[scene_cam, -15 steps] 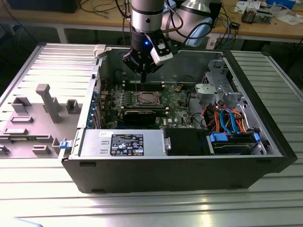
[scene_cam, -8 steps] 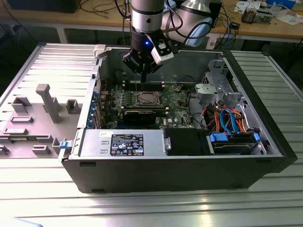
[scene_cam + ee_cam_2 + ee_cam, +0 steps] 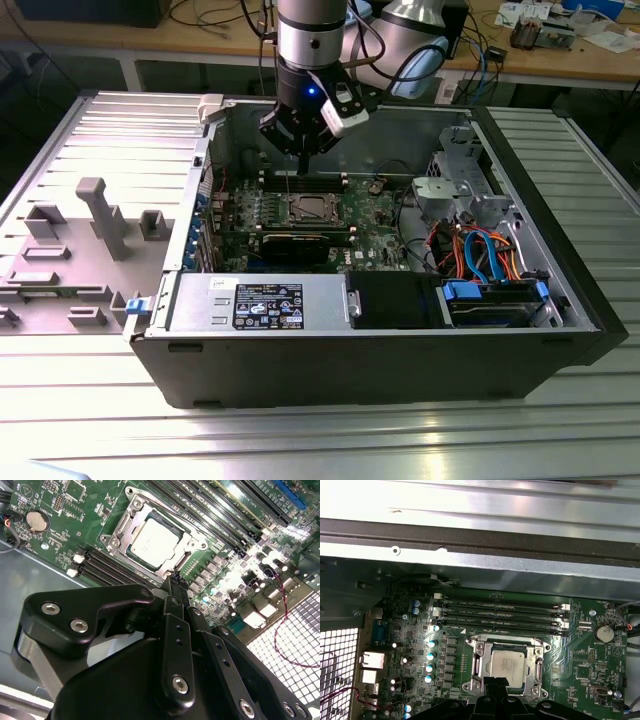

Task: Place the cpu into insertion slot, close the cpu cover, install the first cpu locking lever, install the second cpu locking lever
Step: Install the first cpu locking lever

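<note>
One chip, and it's home — the cpu (image 3: 507, 664) sits flat in the insertion slot (image 3: 479, 655) at the middle of the green motherboard (image 3: 580, 680). Its silver top shows through the window of the cpu cover (image 3: 536, 666), which lies down over it. Thin wire levers (image 3: 167, 514) run along the socket's sides; whether either is hooked under its catch I cannot tell.

Over one edge of the socket hangs the gripper (image 3: 172, 582), fingers pinched together on nothing.

Here's the risk as I read it — those closed tips come down a shade off line and land on the cover frame or the chip's top rather than on a lever, then scrape or skate off. Slide wide and they meet the long black memory slots (image 3: 500, 612) just beside the socket. A lever pushed down without catching could spring back up.
</note>
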`<state>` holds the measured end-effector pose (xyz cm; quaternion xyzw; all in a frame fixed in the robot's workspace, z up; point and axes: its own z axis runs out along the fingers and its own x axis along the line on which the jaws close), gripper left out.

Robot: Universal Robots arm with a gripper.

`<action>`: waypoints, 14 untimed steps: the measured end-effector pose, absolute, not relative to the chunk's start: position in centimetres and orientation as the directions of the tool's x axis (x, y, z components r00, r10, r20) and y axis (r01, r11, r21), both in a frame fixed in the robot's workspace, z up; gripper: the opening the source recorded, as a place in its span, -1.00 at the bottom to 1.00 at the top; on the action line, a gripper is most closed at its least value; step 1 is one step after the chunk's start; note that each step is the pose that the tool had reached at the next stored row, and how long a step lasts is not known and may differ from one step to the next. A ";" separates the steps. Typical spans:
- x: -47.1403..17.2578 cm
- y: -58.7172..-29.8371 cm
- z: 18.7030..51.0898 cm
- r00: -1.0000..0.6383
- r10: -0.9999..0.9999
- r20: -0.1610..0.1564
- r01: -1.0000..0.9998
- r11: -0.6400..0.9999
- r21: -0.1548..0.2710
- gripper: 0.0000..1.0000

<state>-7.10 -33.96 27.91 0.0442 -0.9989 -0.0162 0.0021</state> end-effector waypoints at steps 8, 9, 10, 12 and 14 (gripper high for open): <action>-7.1 -34.0 27.9 -0.996 -0.089 0.003 -0.089 0.996 0.033 -0.79; -7.1 -34.0 27.9 -0.996 -0.089 0.003 -0.089 0.996 0.033 -0.79; -7.1 -34.0 27.9 -0.996 -0.089 0.003 -0.089 0.996 0.032 -0.79; -7.1 -34.0 27.9 -0.996 -0.090 0.003 -0.090 0.995 0.033 -0.79; -7.1 -34.0 27.9 -0.996 -0.095 0.003 -0.094 0.995 0.033 -0.79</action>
